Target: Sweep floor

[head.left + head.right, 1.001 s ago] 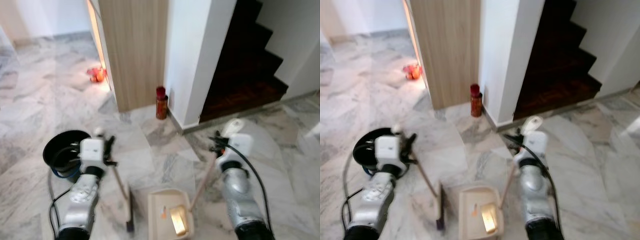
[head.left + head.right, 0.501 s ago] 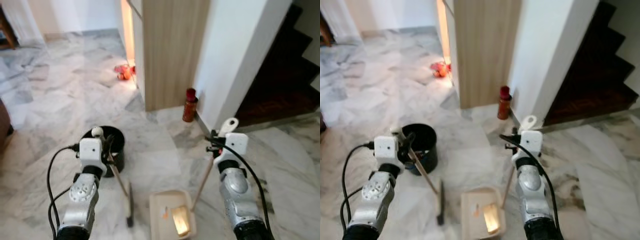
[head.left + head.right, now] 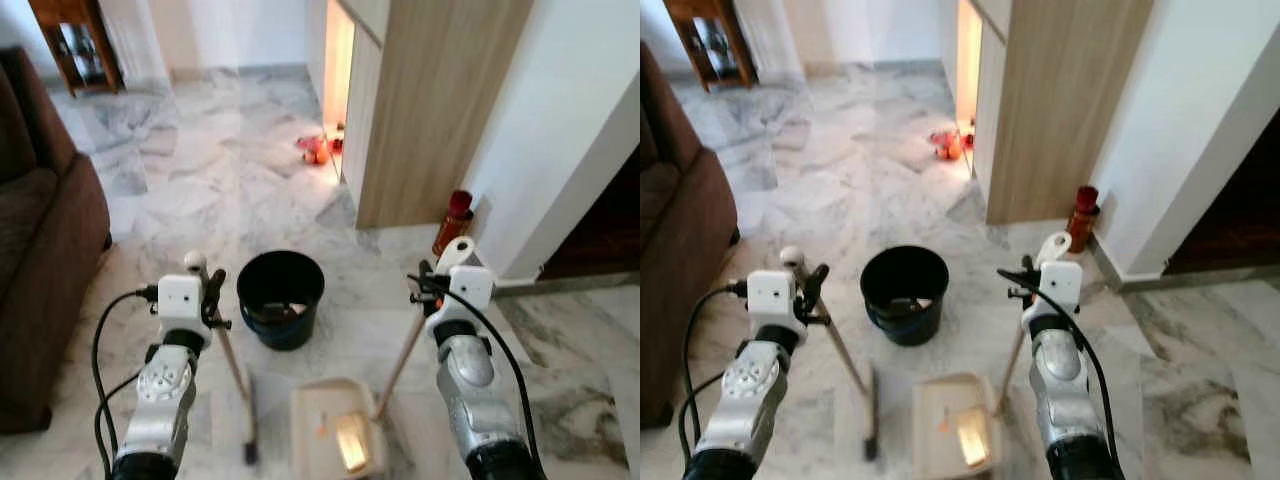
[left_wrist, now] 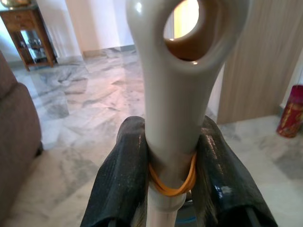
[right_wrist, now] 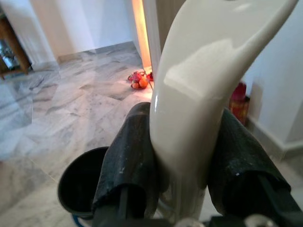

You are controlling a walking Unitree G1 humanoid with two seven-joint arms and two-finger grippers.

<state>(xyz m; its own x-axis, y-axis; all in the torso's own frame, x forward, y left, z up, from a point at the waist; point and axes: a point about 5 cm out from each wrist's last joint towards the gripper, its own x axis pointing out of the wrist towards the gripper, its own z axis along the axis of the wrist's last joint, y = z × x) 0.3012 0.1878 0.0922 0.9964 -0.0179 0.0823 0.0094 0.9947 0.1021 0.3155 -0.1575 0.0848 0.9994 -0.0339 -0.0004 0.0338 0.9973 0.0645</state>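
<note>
Left gripper (image 4: 171,177) clamps the broom (image 3: 236,372), right gripper (image 5: 182,175) the dustpan (image 3: 335,440); tilting it risks spilling debris short of the bucket (image 3: 280,297).

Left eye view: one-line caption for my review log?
Left gripper holds the broom, right gripper the dustpan, before a black bucket.

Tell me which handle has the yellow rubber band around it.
The broom handle in the left pincer; the dustpan handle in the right pincer has none.
</note>
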